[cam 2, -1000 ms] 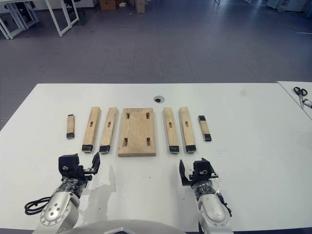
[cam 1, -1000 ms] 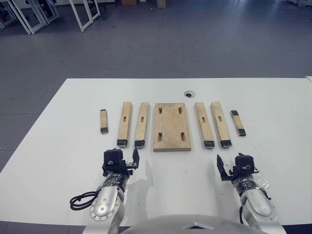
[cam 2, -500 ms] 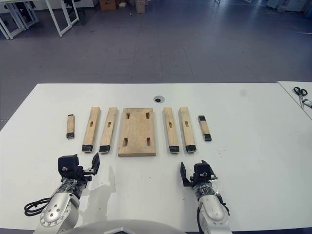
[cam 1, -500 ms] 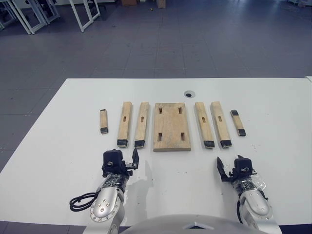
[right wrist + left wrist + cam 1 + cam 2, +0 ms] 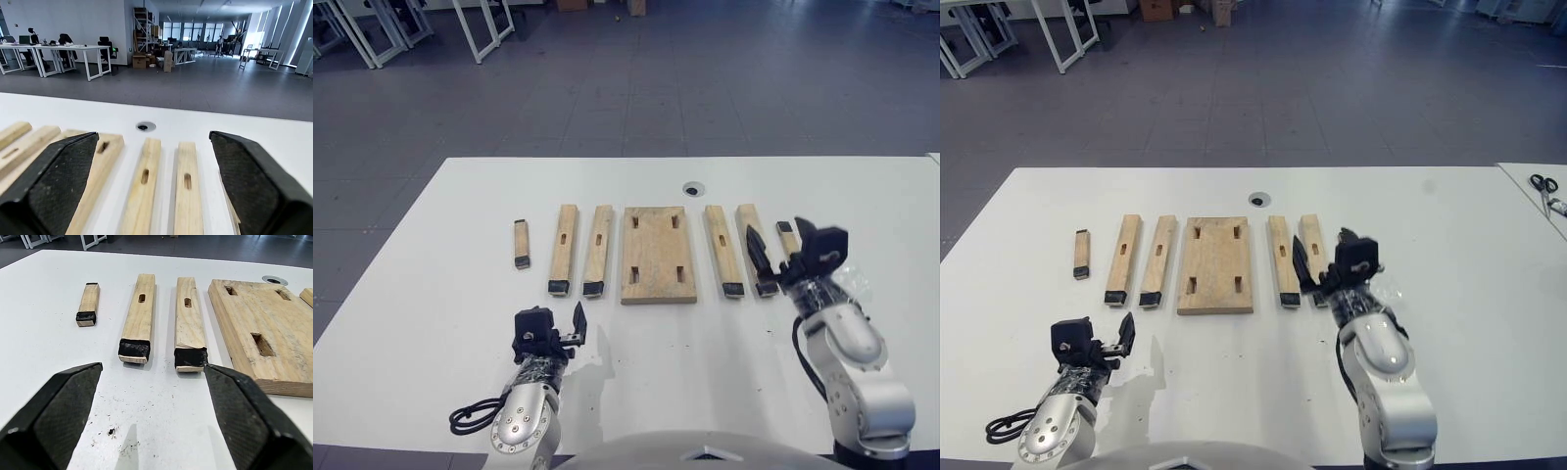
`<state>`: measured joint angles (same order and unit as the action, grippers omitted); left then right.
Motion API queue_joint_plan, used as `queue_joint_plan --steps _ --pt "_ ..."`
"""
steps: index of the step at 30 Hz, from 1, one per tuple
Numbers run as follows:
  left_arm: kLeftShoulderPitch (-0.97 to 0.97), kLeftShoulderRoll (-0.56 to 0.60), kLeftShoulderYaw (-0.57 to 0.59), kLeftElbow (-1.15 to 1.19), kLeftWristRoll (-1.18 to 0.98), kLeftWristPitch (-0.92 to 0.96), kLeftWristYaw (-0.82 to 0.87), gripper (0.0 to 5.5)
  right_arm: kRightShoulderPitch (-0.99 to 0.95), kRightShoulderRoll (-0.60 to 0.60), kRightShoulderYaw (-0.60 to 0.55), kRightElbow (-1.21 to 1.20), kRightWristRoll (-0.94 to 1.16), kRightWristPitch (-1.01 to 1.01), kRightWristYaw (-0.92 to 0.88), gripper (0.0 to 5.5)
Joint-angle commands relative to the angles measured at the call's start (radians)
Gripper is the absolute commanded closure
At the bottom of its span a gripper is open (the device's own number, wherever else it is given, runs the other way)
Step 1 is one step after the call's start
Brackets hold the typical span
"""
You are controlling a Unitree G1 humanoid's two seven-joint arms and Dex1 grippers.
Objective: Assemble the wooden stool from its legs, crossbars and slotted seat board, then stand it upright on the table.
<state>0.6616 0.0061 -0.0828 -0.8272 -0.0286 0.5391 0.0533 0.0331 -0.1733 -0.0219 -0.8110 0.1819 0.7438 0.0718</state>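
Observation:
The slotted seat board (image 5: 659, 254) lies flat mid-table. Two long legs (image 5: 564, 249) (image 5: 597, 249) and a short crossbar (image 5: 521, 243) lie to its left. Two more legs (image 5: 723, 250) (image 5: 188, 188) and a second short crossbar (image 5: 786, 229) lie to its right. My right gripper (image 5: 781, 253) hangs open above the near ends of the right-hand leg and crossbar, partly hiding them. My left gripper (image 5: 556, 328) stands open low over the table, short of the left legs' black-tipped ends (image 5: 139, 316), holding nothing.
A round cable hole (image 5: 692, 187) sits behind the board. A black cable (image 5: 470, 419) loops beside my left arm at the table's near edge. Scissors (image 5: 1542, 186) lie on a neighbouring table to the right. Bare white tabletop (image 5: 431, 294) stretches on both sides.
My right arm has risen from the near edge and swung forward over the right-hand leg ends. The left gripper has drawn back slightly towards me. The wooden parts have not moved.

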Motion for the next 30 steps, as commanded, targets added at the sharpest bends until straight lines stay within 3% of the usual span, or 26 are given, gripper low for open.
queue_joint_plan --steps 1,5,12,29,30 --pt "0.015 -0.002 0.012 0.009 -0.009 -0.015 -0.004 1.65 -0.195 -0.023 -0.106 0.103 0.031 0.145 -0.020 1.33" --pt "0.017 0.002 0.018 -0.010 -0.017 -0.003 -0.007 1.65 -0.330 -0.116 -0.226 0.372 0.096 0.199 0.071 1.33" --pt "0.030 -0.003 -0.004 -0.071 -0.009 0.031 0.009 1.65 -0.336 -0.248 -0.230 0.693 0.095 0.090 0.231 1.33" --pt "0.002 -0.004 -0.015 0.091 0.005 -0.084 0.002 1.65 -0.205 -0.256 -0.159 1.056 -0.005 -0.195 0.272 1.33" --pt "0.004 -0.002 -0.012 0.097 0.003 -0.092 0.000 1.62 -0.206 -0.259 -0.145 1.085 -0.019 -0.220 0.275 1.54"
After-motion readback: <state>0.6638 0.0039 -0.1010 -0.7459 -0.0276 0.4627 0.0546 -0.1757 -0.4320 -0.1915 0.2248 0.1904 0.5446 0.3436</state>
